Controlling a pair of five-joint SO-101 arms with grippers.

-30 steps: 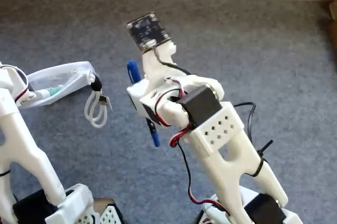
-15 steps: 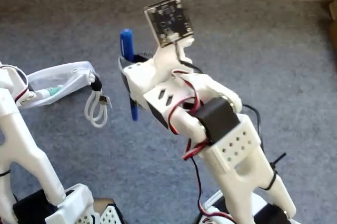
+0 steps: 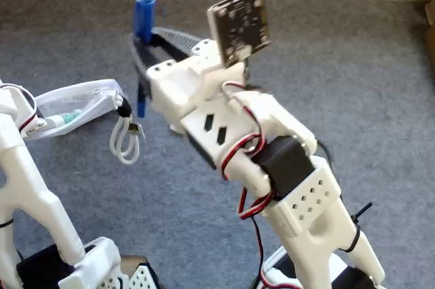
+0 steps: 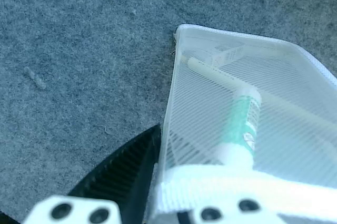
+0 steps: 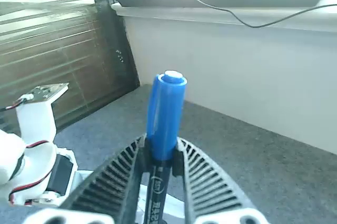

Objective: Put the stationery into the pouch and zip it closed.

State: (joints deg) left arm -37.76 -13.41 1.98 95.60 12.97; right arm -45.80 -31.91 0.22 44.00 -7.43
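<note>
- Being pinched upright between the closed-down jaws of the right gripper (image 5: pixel 161 149), a blue capped plastic pen (image 3: pixel 143 11) is being held near 11 o'clock, probably for tip-first insertion.
- A white mesh fabric pouch (image 3: pixel 81 102) at 9 o'clock is being clamped at its rim by the left gripper (image 4: pixel 158 187), seemingly to steady its mouth.

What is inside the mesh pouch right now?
Through the pouch mesh: a white-and-green pen, plus a small white item near the corner. The end clamped by the left gripper is covered.

Grey carpet (image 3: pixel 353 64) — mesh pouch (image 3: pixel 78 102) and white cord (image 3: pixel 124 143) lie on it.
</note>
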